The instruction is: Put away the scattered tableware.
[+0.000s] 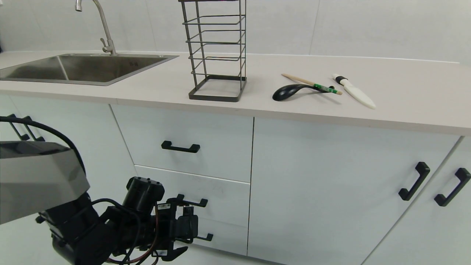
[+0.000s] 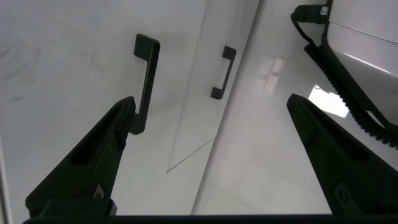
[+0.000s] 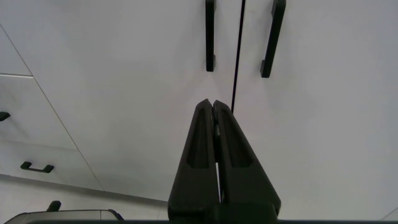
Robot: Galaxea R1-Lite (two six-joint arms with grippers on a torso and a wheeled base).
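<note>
Head view, spoon (image 1: 290,91), probably chopsticks (image 1: 311,84), knife (image 1: 354,91) lying on table (image 1: 404,95), left claw (image 2: 208,155) gaping wide, right claw (image 3: 212,111) pressing together empty.

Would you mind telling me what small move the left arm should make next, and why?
Probably shift the left gripper sideways to centre the nearer drawer handle between its open fingers: the handle sits close beside one finger, ungripped, while the spoon, chopsticks and knife lie on the counter.
</note>
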